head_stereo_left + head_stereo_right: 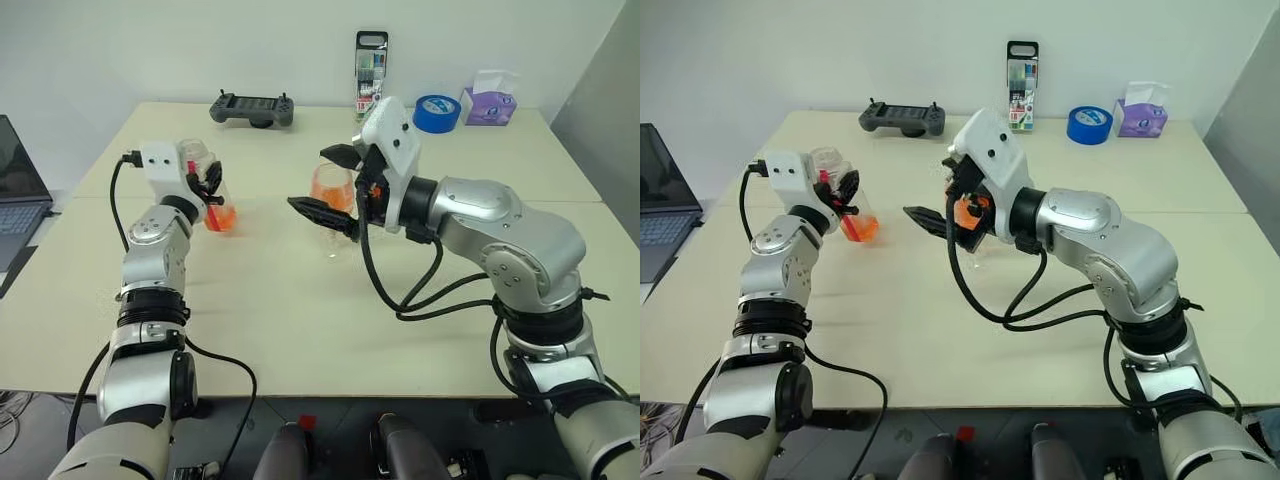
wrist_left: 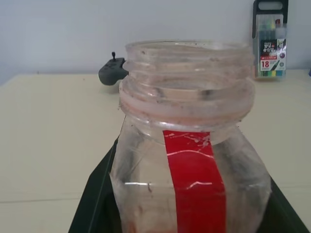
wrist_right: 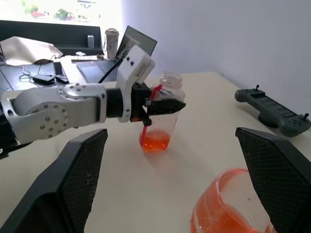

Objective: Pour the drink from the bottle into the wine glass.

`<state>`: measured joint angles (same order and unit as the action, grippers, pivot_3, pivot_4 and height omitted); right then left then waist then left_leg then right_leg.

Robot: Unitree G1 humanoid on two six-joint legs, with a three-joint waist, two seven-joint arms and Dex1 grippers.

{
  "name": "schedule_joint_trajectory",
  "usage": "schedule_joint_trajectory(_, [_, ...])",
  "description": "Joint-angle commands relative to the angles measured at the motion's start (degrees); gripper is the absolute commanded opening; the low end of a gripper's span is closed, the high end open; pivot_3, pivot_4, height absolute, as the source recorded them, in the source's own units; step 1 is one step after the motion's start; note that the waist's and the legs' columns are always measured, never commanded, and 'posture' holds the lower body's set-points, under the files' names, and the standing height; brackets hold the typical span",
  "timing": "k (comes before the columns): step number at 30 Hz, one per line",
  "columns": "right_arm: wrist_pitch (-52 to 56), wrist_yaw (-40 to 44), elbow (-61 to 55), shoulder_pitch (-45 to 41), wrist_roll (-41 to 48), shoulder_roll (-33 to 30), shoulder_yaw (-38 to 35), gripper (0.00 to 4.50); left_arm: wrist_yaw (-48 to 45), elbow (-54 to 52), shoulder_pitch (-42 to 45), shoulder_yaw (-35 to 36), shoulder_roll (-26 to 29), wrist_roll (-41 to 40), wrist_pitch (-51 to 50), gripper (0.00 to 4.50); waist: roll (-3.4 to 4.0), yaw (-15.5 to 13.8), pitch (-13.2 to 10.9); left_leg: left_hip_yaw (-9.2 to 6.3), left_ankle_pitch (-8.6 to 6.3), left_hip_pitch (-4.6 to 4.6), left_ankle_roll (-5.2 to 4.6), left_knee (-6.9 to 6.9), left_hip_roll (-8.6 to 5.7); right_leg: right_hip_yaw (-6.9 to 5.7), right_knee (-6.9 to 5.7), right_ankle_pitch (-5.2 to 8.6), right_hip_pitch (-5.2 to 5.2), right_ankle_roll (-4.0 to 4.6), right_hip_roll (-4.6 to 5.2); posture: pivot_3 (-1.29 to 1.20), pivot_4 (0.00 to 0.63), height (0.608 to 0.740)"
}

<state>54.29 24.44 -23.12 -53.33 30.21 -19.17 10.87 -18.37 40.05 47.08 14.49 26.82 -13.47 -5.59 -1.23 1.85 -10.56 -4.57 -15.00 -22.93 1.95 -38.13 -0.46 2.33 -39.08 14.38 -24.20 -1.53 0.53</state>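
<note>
From the head views, the left gripper [image 1: 211, 186] clamped the small clear plastic bottle [image 1: 214, 196] upright over the beige table [image 1: 300, 330]. From the right wrist, wide-spread right gripper [image 3: 177, 187] flanked the orange-filled stemmed wine glass [image 3: 228, 206].

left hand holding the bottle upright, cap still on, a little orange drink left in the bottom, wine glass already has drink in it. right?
One thing is off: the cap is not on. The left wrist view shows the bottle's threaded neck open. The rest stands: the left hand holds it upright, a little drink remains at the bottom, and the wine glass holds orange liquid.
</note>
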Motion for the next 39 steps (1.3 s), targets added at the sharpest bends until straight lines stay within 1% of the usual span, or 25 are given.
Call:
schedule_joint_trajectory(1, [-0.82, 0.13, -1.62, -0.88, -1.91, -1.14, -0.35, 4.50, -1.07, 1.57, 0.49, 1.08, -0.41, -0.19, 5.35, 1.69, -0.01, -0.14, 0.00, 0.00, 0.00, 0.00, 0.00, 0.00, 0.00, 0.00, 0.01, 0.00, 0.01, 0.00, 0.01, 0.00, 0.150, 0.740])
schedule_joint_trajectory(7, [-0.17, 1.71, -2.65, 0.15, -2.20, -2.56, -0.55, 4.50, -3.54, 2.49, -1.91, 0.95, -0.53, 0.25, 11.03, 1.69, -0.01, -0.08, 0.00, 0.03, 0.00, 0.01, 0.00, 0.02, -0.01, 0.00, 0.01, 0.00, 0.00, 0.00, 0.06, 0.00, 0.150, 0.740])
schedule_joint_trajectory(15, [-1.48, 3.40, -1.53, 0.37, -3.49, -3.64, 0.46, 4.50, -1.06, 0.02, -6.62, 1.60, -0.39, 0.45, 9.00, 1.69, -0.02, 0.08, 0.02, 0.04, -0.01, 0.06, -0.01, 0.04, 0.01, 0.00, 0.00, 0.00, 0.02, 0.00, 0.06, 0.00, 0.150, 0.740])
schedule_joint_trajectory(16, [-1.74, 3.68, -1.30, 0.36, -3.70, -3.68, 0.56, 4.50, -0.80, -0.89, -7.42, 1.55, -0.50, 0.42, 8.43, 2.42, -0.01, 0.18, 0.03, 0.05, -0.01, 0.07, -0.01, 0.05, 0.02, 0.01, 0.00, 0.00, 0.02, 0.00, 0.06, 0.00, 0.150, 0.740])
schedule_joint_trajectory(19, [-2.48, 4.63, -0.89, 0.55, -4.57, -3.96, 1.12, 4.50, 0.01, -2.87, -8.93, 1.50, -0.57, 0.64, 6.86, 3.34, 0.00, 0.19, 0.03, 0.06, -0.01, 0.11, -0.02, 0.07, 0.03, 0.01, -0.01, 0.00, 0.02, 0.00, 0.06, 0.00, 0.150, 0.740])
schedule_joint_trajectory(21, [-2.83, 5.42, -1.07, 1.11, -5.14, -4.59, 1.38, 4.50, 1.02, -3.99, -9.60, 1.58, -0.52, 0.85, 5.92, 4.05, 0.00, 0.11, 0.03, 0.04, -0.01, 0.09, -0.02, 0.07, 0.03, 0.00, -0.01, 0.00, 0.01, 0.00, 0.06, 0.00, 0.150, 0.740])
schedule_joint_trajectory(23, [-2.88, 6.11, -1.66, 1.90, -5.22, -5.34, 1.37, 4.50, 1.18, -5.30, -10.33, 1.50, -0.48, 0.79, 5.12, 4.48, -0.01, -0.01, 0.03, 0.01, -0.01, 0.05, -0.01, 0.06, 0.03, -0.03, 0.01, 0.00, 0.01, 0.00, 0.06, 0.00, 0.150, 0.740])
schedule_joint_trajectory(28, [-2.47, 7.33, -2.87, 3.11, -5.18, -6.70, 1.00, 4.50, 1.30, -9.06, -12.57, 1.30, -0.50, 0.85, 3.21, 4.48, -0.02, -0.17, 0.04, 0.05, -0.01, 0.05, -0.01, 0.04, -0.02, -0.01, 0.02, 0.00, 0.04, 0.00, 0.14, 0.00, 0.150, 0.740])
schedule_joint_trajectory(33, [-2.39, 7.67, -2.91, 3.43, -5.18, -7.68, 0.26, 4.50, 1.18, -15.17, -16.19, 1.00, -1.10, 0.32, 0.41, 4.48, -0.02, -0.10, 0.04, 0.02, -0.01, 0.06, -0.01, 0.07, 0.01, -0.03, 0.03, 0.00, 0.03, 0.00, 0.13, 0.00, 0.150, 0.740])
schedule_joint_trajectory(39, [-2.75, 7.89, -2.29, 3.32, -5.45, -8.11, 0.06, 4.50, 2.14, -18.73, -18.17, 1.20, -1.21, 0.65, -1.80, 4.48, -0.02, -0.13, 0.04, 0.02, -0.01, 0.05, -0.01, 0.07, 0.00, -0.03, 0.05, 0.00, 0.04, 0.00, 0.13, 0.00, 0.150, 0.740])
